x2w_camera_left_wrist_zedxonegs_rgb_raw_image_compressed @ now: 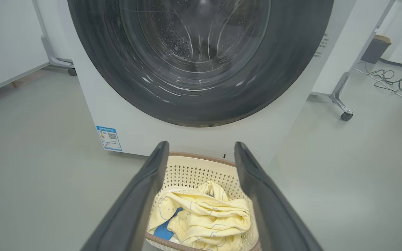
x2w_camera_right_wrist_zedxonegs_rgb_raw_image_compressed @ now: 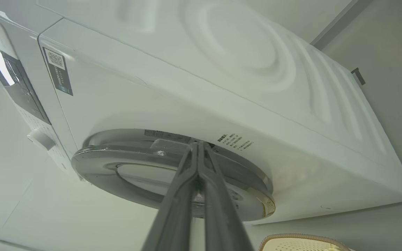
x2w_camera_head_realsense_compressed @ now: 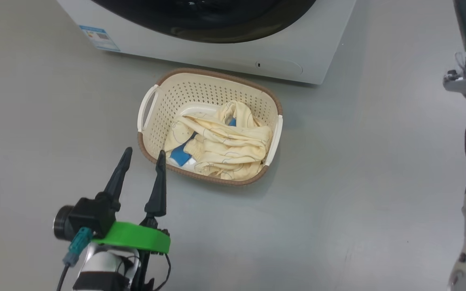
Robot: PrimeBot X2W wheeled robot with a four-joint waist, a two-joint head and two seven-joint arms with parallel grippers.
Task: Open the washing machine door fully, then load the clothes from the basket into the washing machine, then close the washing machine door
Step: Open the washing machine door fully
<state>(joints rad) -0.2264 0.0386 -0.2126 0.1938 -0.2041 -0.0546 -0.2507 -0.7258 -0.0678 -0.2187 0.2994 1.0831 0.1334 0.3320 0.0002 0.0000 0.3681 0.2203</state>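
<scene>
Washing machine (x2w_camera_head_realsense_compressed: 233, 56): stood on the grey floor (x2w_camera_head_realsense_compressed: 338, 202), with a small blue label (x2w_camera_head_realsense_compressed: 99, 38) on a lower front corner.
Washing machine door (x2w_camera_left_wrist_zedxonegs_rgb_raw_image_compressed: 201, 52): lay flat against the machine's front (steel drum visible through the glass).
Basket (x2w_camera_head_realsense_compressed: 200, 93): sat on the floor just in front of the machine, below the door.
Clothes (x2w_camera_head_realsense_compressed: 225, 141): lay bunched inside the basket, cream-yellow with blue patches, filling its nearer half.
Left tool (x2w_camera_head_realsense_compressed: 144, 151): its jaws were spread wide and held nothing; it hung above the floor near the basket's near-left corner, fingers pointing toward the machine.
Right tool (x2w_camera_right_wrist_zedxonegs_rgb_raw_image_compressed: 197, 143): its fingers were pressed together and gripped nothing; the tips were at the door's rim, though I could not tell whether they touched it.
</scene>
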